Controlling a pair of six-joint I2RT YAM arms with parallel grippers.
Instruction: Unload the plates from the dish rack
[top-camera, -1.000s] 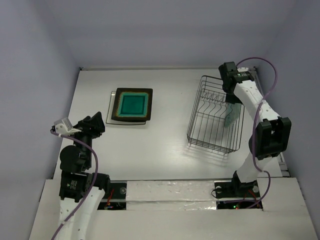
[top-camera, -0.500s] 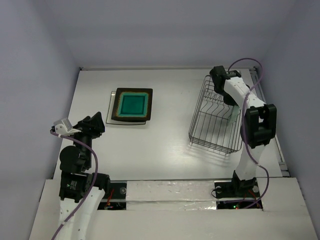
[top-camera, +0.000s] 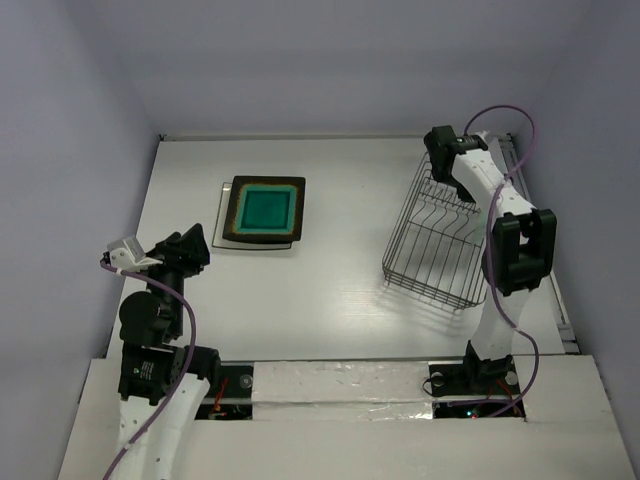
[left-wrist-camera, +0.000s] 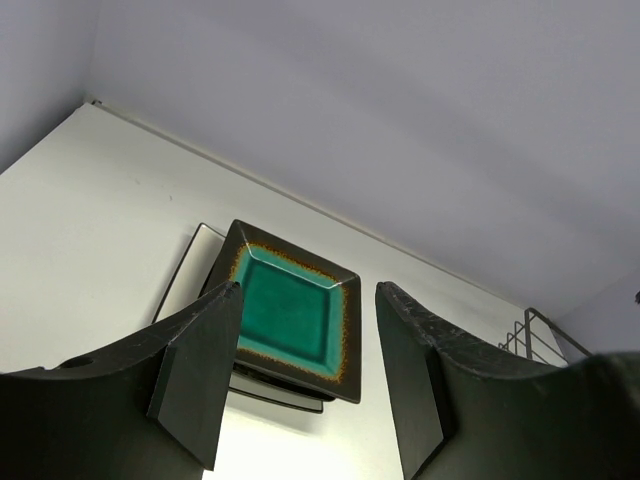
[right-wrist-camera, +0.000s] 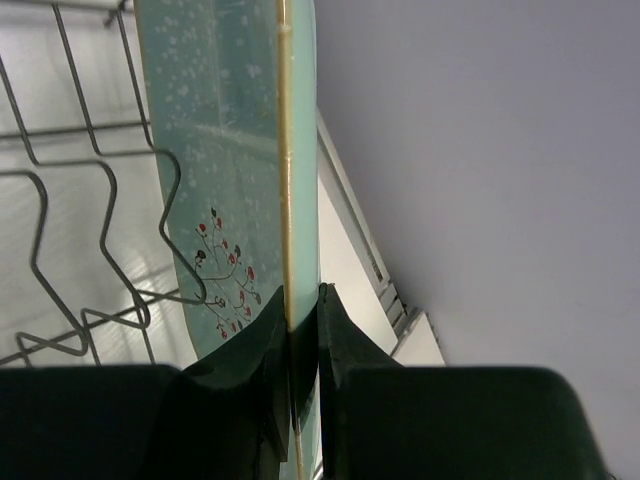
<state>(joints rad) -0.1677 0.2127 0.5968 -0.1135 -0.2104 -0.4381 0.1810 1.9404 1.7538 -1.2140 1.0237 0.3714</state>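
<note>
Pinching a racked plate, ready for lift-out.
The left gripper (left-wrist-camera: 307, 385) hung at 8 o'clock of the table with its fingers spread on nothing, facing the teal plate (top-camera: 262, 210) stacked at 10 o'clock. At 2 o'clock the right gripper (right-wrist-camera: 300, 325) pinched the rim of the pale green plate (right-wrist-camera: 225, 150), which stood on edge among the dish rack (top-camera: 436, 291) tines. The next move probably called for a straight lift clear of the wires.

Metal-wire rack (top-camera: 438, 245), glossy opaque plate (right-wrist-camera: 225, 150)
</note>
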